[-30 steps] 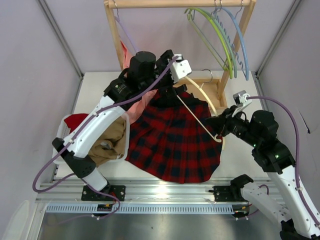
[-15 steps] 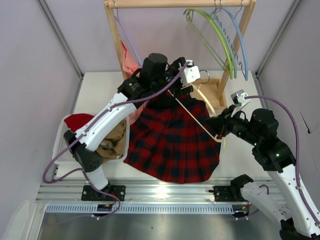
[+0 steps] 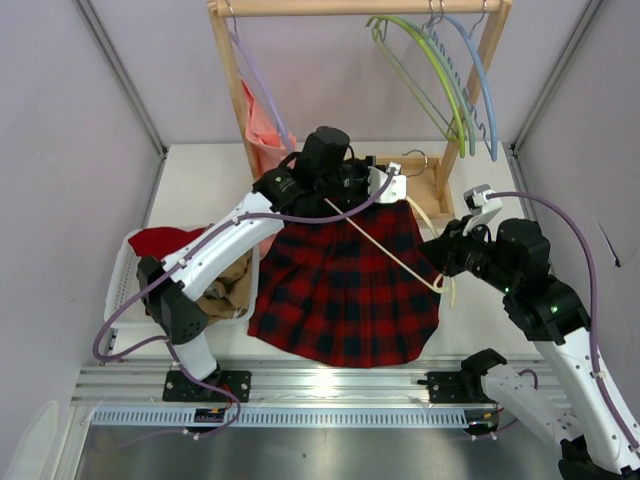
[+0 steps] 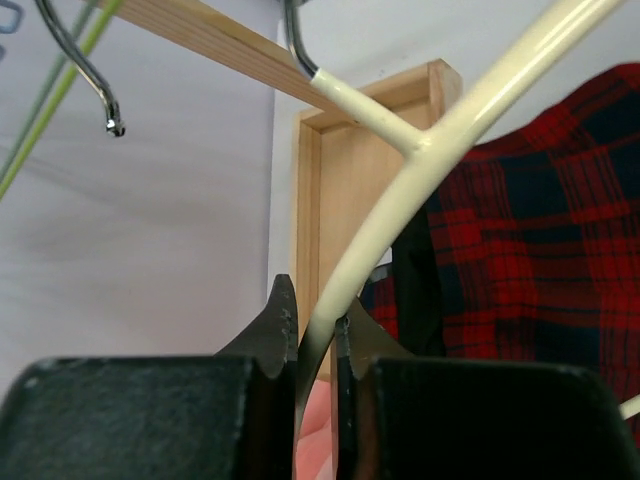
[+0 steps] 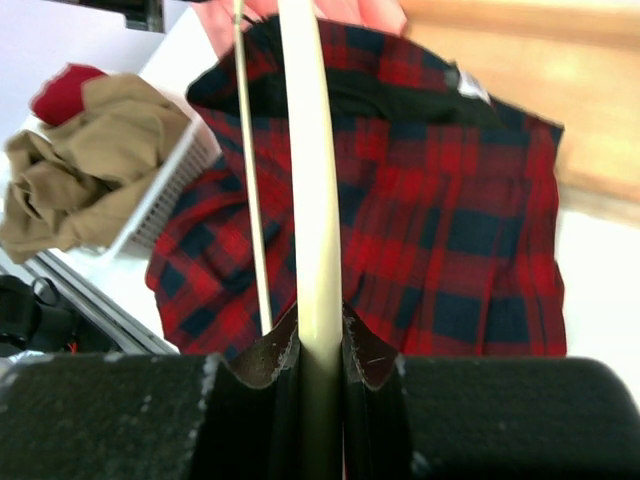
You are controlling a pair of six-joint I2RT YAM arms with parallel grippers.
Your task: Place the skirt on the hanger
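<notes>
The red and black plaid skirt (image 3: 340, 290) lies spread flat on the table between the arms, also seen in the left wrist view (image 4: 540, 220) and the right wrist view (image 5: 450, 230). The cream hanger (image 3: 385, 247) is held above the skirt's upper right part, its hook toward the rack's base. My left gripper (image 3: 392, 185) is shut on the hanger's arm (image 4: 450, 130) just below the hook's neck, the fingertips (image 4: 285, 300) pinching it. My right gripper (image 3: 441, 255) is shut on the hanger's other end (image 5: 310, 150), jaws tight on the bar.
A wooden rack (image 3: 235, 90) stands at the back with green and blue hangers (image 3: 455, 85) on the right and a lilac hanger carrying a salmon garment (image 3: 262, 135) on the left. A white basket (image 3: 118, 290) with tan cloth (image 3: 225, 285) sits left of the skirt.
My left arm has swung right to the hanger's hook end and its jaws have closed on the hanger's arm. The right gripper has kept its hold, shifting only slightly.
</notes>
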